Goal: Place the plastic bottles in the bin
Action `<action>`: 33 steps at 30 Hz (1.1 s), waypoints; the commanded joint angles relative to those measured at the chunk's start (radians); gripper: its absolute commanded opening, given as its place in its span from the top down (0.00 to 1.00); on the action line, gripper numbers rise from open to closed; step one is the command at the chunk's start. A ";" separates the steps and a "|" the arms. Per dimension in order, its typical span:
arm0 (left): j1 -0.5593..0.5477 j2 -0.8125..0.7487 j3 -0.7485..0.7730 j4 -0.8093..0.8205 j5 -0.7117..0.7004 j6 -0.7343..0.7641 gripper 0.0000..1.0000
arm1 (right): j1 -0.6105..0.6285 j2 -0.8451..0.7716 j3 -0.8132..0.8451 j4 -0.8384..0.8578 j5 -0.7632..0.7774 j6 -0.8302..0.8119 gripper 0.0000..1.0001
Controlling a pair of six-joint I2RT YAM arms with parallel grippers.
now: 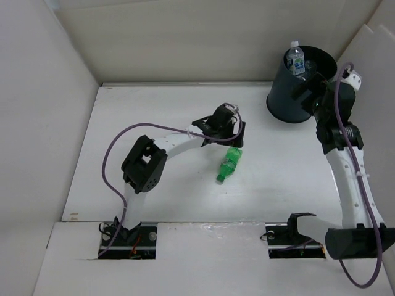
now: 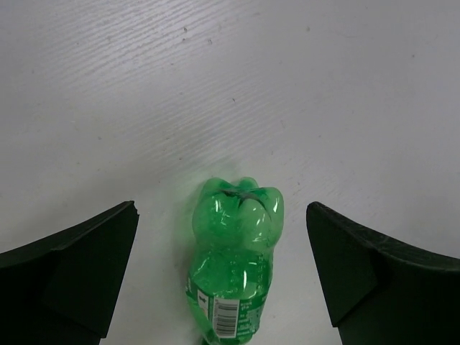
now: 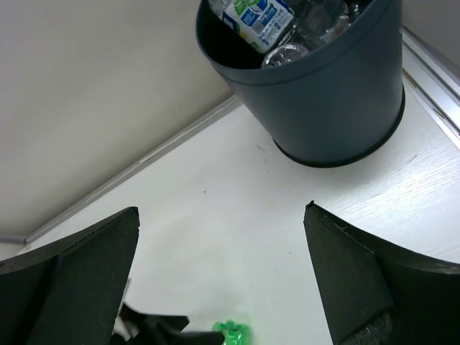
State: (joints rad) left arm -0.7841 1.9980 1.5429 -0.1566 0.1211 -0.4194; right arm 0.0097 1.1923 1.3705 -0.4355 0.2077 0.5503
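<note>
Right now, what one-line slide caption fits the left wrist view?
Left gripper, open, lined up over the green bottle lying on the white table.

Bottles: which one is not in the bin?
The green bottle, lying on its side on the table under the open left gripper; the clear bottles are inside the bin.

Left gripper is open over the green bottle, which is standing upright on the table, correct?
No. The green bottle lies on its side on the table, not upright; the top external view shows it. The left gripper is open over it, as you say.
</note>
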 commanded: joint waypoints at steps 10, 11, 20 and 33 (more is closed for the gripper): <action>-0.087 0.105 0.097 -0.130 -0.184 -0.110 0.05 | 0.059 -0.174 -0.099 0.055 -0.045 0.013 0.00; -0.087 0.105 0.086 -0.130 -0.195 -0.110 0.05 | 0.068 -0.174 -0.099 0.055 -0.056 0.013 0.00; -0.096 0.191 0.108 -0.178 -0.205 -0.121 0.45 | 0.121 -0.204 -0.171 0.066 -0.097 0.013 0.00; -0.063 -0.048 0.116 -0.152 -0.271 -0.173 1.00 | 0.121 -0.295 -0.474 0.311 -0.643 -0.006 0.00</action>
State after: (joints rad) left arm -0.8639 2.1559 1.6672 -0.3553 -0.1104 -0.5697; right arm 0.1204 0.8734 0.9730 -0.2733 -0.1890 0.5522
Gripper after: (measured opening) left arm 0.564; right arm 0.999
